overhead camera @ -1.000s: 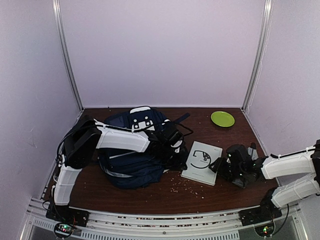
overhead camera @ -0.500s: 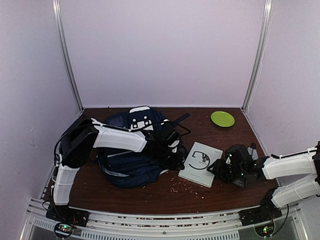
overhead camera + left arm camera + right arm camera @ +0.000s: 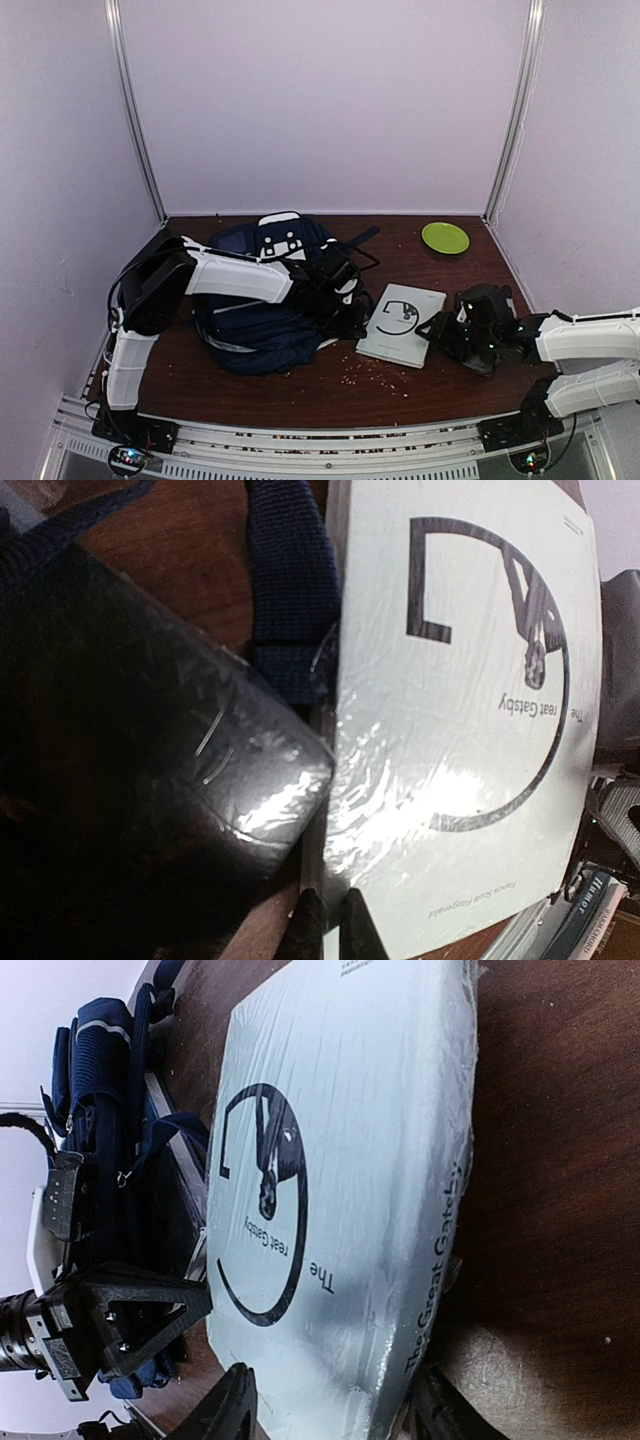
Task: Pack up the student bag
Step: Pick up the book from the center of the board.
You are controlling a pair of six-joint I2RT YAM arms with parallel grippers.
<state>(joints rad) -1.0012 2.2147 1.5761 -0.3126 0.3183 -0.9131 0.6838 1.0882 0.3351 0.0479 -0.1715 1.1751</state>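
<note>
1. While the left arm lay stretched across the student bag (image 3: pixel 255 345), its end effector (image 3: pixel 328 926) sat at the left edge of the book (image 3: pixel 403 322) with its fingertips drawn together. Whether they pinched anything could not be told.
2. That navy backpack lay slumped on the tabletop (image 3: pixel 300 390), left of the middle and reaching toward the far edge. One navy strap (image 3: pixel 290 580) trailed beside the book.
3. "The Great Gatsby", white and shrink-wrapped, lay just right of the bag with its spine side tilted up off the table.
4. At the book's right corner the right end effector (image 3: pixel 338 1415) stood roughly half open, one finger over the cover and the other beside the spine. No firm grip showed.
5. A green plate (image 3: pixel 445 237) sat in the far right corner.
6. Crumbs (image 3: pixel 375 368) were scattered toward the near edge.
</note>
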